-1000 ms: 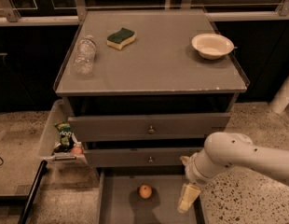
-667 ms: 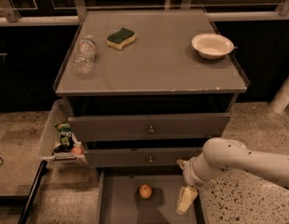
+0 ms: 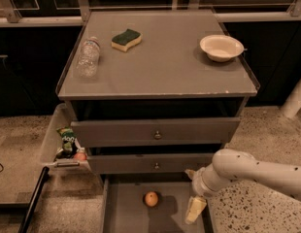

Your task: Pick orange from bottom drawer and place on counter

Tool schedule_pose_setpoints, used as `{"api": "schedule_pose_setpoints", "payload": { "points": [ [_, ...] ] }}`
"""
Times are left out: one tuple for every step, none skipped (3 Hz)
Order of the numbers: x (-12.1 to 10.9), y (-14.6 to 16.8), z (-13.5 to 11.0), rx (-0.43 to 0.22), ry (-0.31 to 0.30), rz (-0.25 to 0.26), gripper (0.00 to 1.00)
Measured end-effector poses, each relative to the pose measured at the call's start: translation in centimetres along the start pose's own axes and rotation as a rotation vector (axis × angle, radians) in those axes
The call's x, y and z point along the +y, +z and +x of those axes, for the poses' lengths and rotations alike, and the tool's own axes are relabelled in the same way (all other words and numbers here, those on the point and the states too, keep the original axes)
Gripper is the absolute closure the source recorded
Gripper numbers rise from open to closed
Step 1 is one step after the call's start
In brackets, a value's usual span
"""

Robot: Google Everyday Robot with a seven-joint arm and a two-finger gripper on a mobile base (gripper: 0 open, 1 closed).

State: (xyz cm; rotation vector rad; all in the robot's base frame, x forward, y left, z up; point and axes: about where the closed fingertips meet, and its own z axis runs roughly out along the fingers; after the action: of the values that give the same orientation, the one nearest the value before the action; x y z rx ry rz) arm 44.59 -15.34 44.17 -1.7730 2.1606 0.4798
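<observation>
The orange [image 3: 151,198] lies in the open bottom drawer [image 3: 126,215], left of its middle. My gripper [image 3: 189,195] hangs over the drawer's right side, to the right of the orange and clear of it. It is open and empty, with one cream finger [image 3: 194,210] pointing down into the drawer. The white arm [image 3: 257,171] comes in from the right. The grey counter [image 3: 160,67] tops the cabinet above.
On the counter lie a plastic bottle [image 3: 88,57], a green and yellow sponge [image 3: 126,39] and a white bowl [image 3: 221,47]. Two knobbed drawers [image 3: 157,135] sit above the open one. A side bin [image 3: 68,144] on the left holds snack packets.
The arm and gripper have shifted slightly left and down over the drawer's right side. The orange has not moved.
</observation>
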Motion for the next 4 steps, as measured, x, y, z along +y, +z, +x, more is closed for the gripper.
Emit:
{"api": "schedule_pose_setpoints", "payload": {
  "points": [
    [-1.1, 2.6, 0.8, -0.012, 0.030, -0.011, 0.00],
    [-3.4, 7.8, 2.6, 0.002, 0.049, 0.008, 0.00],
    [-5.1, 12.7, 4.1, -0.019, 0.032, 0.027, 0.00],
    [-6.4, 16.7, 4.9, -0.088, -0.003, 0.040, 0.00]
  ]
}}
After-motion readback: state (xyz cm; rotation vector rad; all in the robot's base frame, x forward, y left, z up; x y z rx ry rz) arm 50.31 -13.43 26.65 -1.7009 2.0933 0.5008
